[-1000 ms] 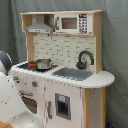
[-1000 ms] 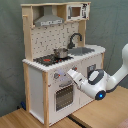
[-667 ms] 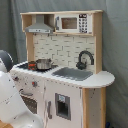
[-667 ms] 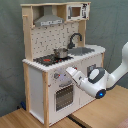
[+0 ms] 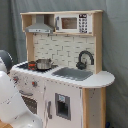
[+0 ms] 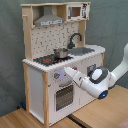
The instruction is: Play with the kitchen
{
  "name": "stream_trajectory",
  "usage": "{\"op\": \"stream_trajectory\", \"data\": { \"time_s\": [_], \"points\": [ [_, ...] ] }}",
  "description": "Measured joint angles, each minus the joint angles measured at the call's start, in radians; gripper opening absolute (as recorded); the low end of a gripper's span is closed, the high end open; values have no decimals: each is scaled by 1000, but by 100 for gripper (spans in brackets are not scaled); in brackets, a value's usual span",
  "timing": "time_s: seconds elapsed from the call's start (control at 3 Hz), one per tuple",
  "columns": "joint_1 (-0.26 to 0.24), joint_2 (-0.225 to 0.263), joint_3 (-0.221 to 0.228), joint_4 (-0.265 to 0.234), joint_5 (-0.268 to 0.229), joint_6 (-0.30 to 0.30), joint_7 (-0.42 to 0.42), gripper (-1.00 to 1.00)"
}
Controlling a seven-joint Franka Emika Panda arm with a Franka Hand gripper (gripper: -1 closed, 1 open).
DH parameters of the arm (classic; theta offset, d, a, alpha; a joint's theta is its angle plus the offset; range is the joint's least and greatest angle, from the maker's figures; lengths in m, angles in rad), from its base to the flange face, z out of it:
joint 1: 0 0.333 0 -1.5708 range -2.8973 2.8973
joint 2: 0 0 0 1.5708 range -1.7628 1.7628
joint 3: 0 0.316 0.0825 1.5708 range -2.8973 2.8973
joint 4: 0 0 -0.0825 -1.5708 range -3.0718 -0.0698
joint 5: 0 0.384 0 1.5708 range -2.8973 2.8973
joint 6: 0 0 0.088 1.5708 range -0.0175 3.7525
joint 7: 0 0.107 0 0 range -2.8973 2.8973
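Filling most of the frame in both exterior views, the kitchen [image 6: 57,65] faces the arm, whose hand [image 6: 67,72] noses at the knob panel above the oven door [image 6: 63,96], probably to work a control, grip undeterminable.

A grey curtain [image 6: 112,25] (slightly creased) hangs above a wooden tabletop [image 6: 107,112].

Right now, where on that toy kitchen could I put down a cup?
The rounded counter end past the sink and black faucet is bare. The stovetop is crowded by the metal pot; the robot arm is at the knob panel above the oven door.
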Motion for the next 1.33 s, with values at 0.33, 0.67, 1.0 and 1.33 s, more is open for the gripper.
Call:
{"op": "stream_trajectory", "data": {
  "time_s": [0.33, 0.67, 1.0, 1.33],
  "points": [
    [-5, -2, -1, 0, -49, 3, -94, 100],
    [-23, -2, -4, 0, -86, 21, -186, 100],
    [-50, -2, -5, 6, -137, 58, -289, 100],
    [-73, -2, -5, 22, -174, 97, -381, 100]
  ]
}}
